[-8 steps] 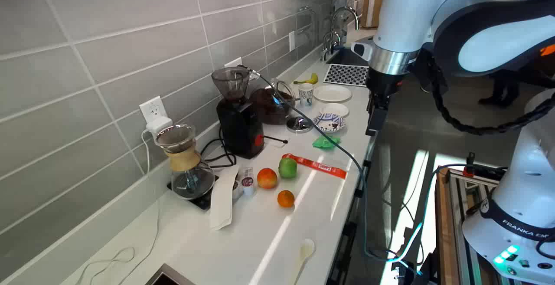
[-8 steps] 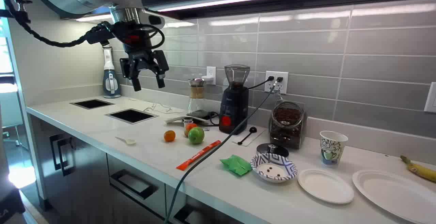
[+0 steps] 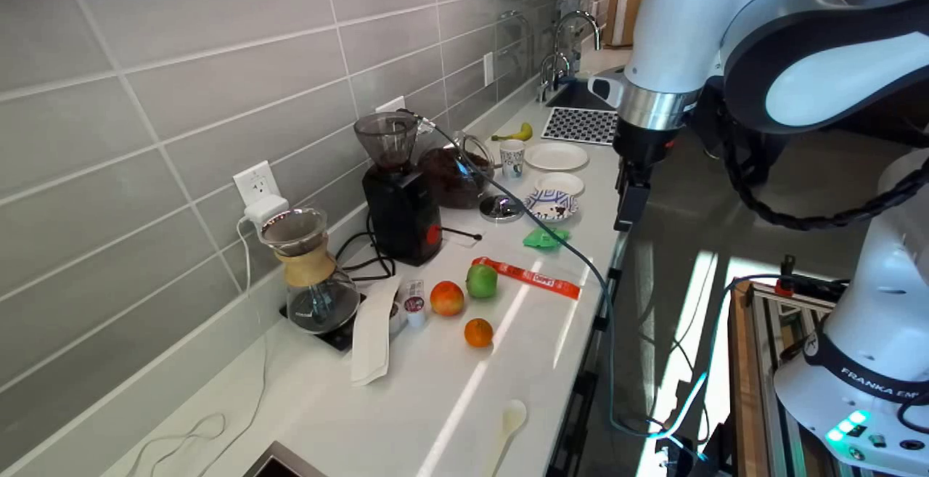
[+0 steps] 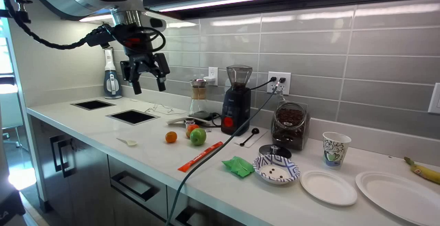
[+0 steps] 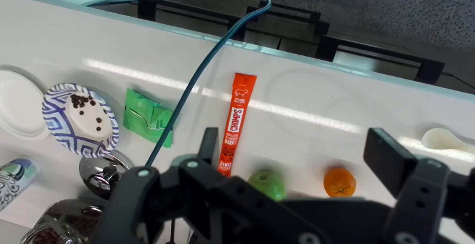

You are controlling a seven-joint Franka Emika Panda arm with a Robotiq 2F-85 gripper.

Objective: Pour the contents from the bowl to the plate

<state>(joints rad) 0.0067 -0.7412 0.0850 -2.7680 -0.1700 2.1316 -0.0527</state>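
Observation:
A paper bowl with a blue and white pattern [image 4: 275, 182] stands upright on the counter, also seen in the wrist view [image 5: 88, 127]. Several small dark pieces [image 5: 78, 101], like coffee beans, lie inside it. A small white plate [image 4: 329, 188] lies beside the bowl and is partly cut off in the wrist view [image 5: 16, 103]. A larger white oval plate [image 4: 398, 195] lies beyond it. My gripper [image 4: 149, 88] is open and empty, high above the counter and well away from the bowl. Its fingers [image 5: 298, 149] are wide apart in the wrist view, over the fruit area.
A blue cable [image 5: 200, 67] crosses above the counter near a green packet [image 4: 239, 166] and a red stick packet [image 5: 237, 121]. A metal lid [image 4: 275, 150], bean jar [image 4: 290, 124], paper cup [image 4: 335, 150], grinder [image 4: 236, 105], green apple [image 4: 198, 136] and orange [image 4: 171, 137] stand around.
My gripper has moved down very slightly and stays open. The bowl and plates have not moved. A person has come further into view in the background.

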